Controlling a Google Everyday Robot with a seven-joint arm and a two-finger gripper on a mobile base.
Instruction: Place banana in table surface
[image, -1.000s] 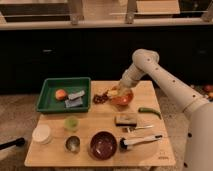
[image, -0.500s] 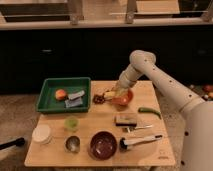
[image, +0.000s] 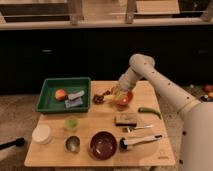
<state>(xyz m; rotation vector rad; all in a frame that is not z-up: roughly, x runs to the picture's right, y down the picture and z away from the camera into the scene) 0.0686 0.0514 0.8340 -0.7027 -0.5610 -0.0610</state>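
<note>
My gripper (image: 118, 93) reaches down from the right above the orange bowl (image: 125, 100) at the middle back of the table surface (image: 100, 125). A small yellow shape, the banana (image: 116, 95), shows at the gripper's tip over the bowl's left rim. The gripper partly hides it, and I cannot tell whether it is held. The light wooden tabletop spreads around the bowl.
A green tray (image: 47, 102) at back left holds a round orange-red fruit (image: 61, 94) and grey items. Dark red bits (image: 100, 98) lie left of the bowl. A green chili (image: 149, 111), block (image: 126, 119), fork (image: 137, 128), brush (image: 141, 141), dark bowl (image: 103, 145), metal cup (image: 72, 144), green cup (image: 71, 123) and white container (image: 41, 134) stand in front.
My gripper has shifted slightly left over the orange bowl. Nothing else on the table has moved.
</note>
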